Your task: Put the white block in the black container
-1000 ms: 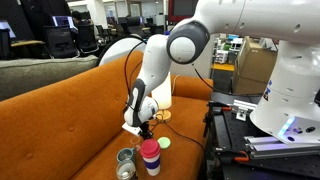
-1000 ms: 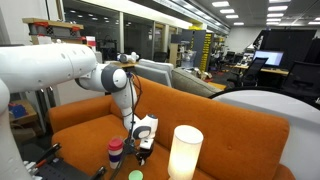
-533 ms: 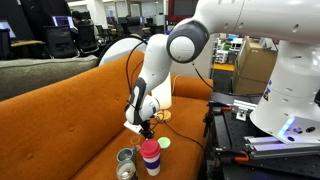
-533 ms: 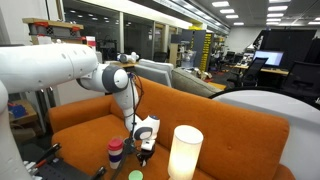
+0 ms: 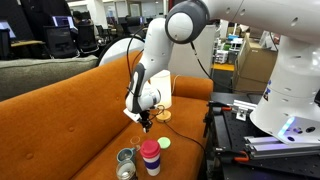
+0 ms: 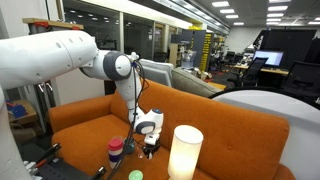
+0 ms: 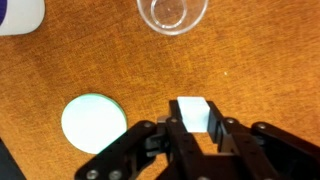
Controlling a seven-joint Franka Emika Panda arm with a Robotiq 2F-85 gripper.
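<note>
The orange couch is spreading out below me, with an office behind. At the left in an exterior view, the black container is sitting just beside the red-and-pink cup stack. Above and behind that stack, my fingers are gripping the white block, holding it off the couch. I am reckoning I should be swinging it leftward, staying high over the stack, centring on the rim, and lowering before letting go.

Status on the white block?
Gripper shut on white block, over orange couch. Black container not yet reached. Red-and-pink cup stack right beside it.
</note>
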